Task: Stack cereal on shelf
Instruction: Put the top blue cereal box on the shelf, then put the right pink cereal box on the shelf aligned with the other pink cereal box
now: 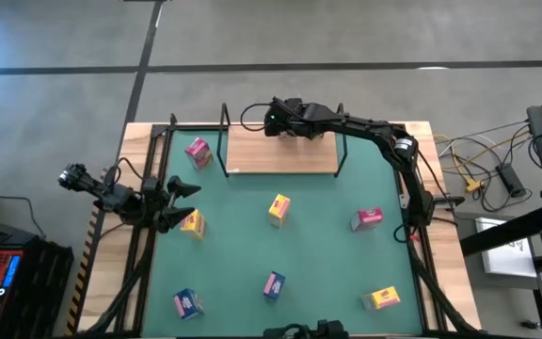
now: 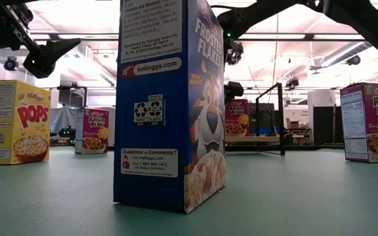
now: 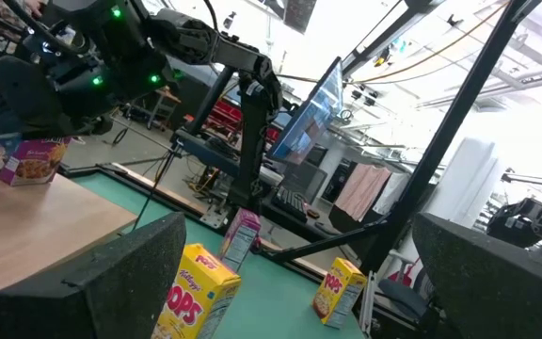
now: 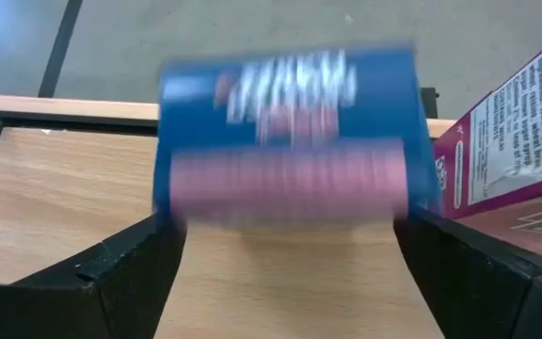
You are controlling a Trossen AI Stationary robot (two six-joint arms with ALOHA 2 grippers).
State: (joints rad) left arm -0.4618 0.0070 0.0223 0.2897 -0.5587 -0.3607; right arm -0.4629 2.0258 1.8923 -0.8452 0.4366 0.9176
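Note:
The shelf (image 1: pixel 280 158) is a light-wood board at the table's far edge, between black uprights. My right gripper (image 1: pixel 275 119) hovers over its far side, open. In the right wrist view a blurred blue cereal box (image 4: pixel 290 122) stands just past my right gripper (image 4: pixel 290 226), over the board (image 4: pixel 64 198). A pink box (image 4: pixel 506 160) stands beside it on the shelf. My left gripper (image 1: pixel 184 205) is open above a yellow box (image 1: pixel 193 224) near the table's left edge, holding nothing. In the left wrist view another yellow box (image 3: pixel 196 292) is seen between the fingers. My right gripper has a fingertip (image 4: pixel 163 235) at each lower corner of the blue box (image 4: pixel 182 202). I cannot tell whether the fingertips touch the box, because it is blurred while the fingers are sharp.
On the green mat (image 1: pixel 327 254) stand a pink box (image 1: pixel 198 151), a yellow box (image 1: pixel 278 209), a pink box (image 1: pixel 367 218), a blue box (image 1: pixel 274 284), a blue box (image 1: pixel 187 302) and a yellow box (image 1: pixel 382 298). Cables lie beyond the right edge.

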